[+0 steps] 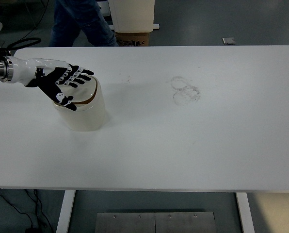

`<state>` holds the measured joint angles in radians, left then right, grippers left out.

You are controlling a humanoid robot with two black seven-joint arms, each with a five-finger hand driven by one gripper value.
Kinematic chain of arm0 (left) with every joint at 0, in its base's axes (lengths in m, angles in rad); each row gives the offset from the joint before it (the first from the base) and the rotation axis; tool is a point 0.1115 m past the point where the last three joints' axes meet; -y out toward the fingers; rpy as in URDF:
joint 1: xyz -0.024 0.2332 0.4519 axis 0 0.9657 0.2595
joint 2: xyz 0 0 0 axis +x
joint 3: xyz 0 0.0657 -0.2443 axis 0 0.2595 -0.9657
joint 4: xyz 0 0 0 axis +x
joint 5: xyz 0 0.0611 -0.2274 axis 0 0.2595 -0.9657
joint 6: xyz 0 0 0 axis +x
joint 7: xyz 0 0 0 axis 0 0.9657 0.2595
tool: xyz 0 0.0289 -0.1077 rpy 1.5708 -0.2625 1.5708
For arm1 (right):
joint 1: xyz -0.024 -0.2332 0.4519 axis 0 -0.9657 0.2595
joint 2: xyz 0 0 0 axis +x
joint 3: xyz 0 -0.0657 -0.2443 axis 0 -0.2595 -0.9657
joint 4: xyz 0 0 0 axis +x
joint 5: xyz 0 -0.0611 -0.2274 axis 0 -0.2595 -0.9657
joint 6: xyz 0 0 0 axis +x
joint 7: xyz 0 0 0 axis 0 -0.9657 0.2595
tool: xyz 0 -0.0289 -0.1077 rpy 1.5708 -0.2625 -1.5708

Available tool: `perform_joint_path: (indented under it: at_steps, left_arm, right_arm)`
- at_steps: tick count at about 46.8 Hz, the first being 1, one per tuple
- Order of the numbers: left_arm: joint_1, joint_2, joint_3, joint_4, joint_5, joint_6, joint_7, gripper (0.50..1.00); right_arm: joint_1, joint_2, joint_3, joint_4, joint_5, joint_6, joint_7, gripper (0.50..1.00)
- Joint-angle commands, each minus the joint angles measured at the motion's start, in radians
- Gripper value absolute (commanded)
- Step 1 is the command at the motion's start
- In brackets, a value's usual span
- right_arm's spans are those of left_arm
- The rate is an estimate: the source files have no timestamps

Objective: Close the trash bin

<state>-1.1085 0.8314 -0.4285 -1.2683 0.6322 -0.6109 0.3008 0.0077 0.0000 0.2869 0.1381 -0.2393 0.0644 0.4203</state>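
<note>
A cream plastic trash bin [86, 114] stands on the left part of the white table [183, 145]. My left hand [67, 85] lies flat on top of the bin with its fingers spread, pressing the lid down. The lid is partly hidden under the hand; a thin dark gap shows at the rim. The hand holds nothing. The right arm does not show.
A person's legs [81, 22] pass behind the table's far left edge. A cardboard box [132, 38] and a white cabinet stand on the floor beyond the far edge. Faint ring marks [185, 90] are on the table's middle.
</note>
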Motion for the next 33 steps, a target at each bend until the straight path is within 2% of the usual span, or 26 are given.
perform_joint_path:
  at_steps: [1, 26, 33]
  left_arm:
    - [0.006, 0.0, 0.0, 0.001, 0.0, 0.0, 0.0, 1.0]
    - [0.027, 0.0, 0.002, 0.001, 0.0, 0.0, 0.0, 1.0]
    - [-0.017, 0.003, -0.004, 0.013, -0.009, 0.0, -0.002, 1.0]
  right_arm:
    - [0.0, 0.0, 0.0, 0.0, 0.0, 0.0, 0.0, 0.991]
    - [0.0, 0.0, 0.0, 0.0, 0.0, 0.0, 0.0, 0.991]
    - [0.0, 0.0, 0.0, 0.0, 0.0, 0.0, 0.0, 0.991]
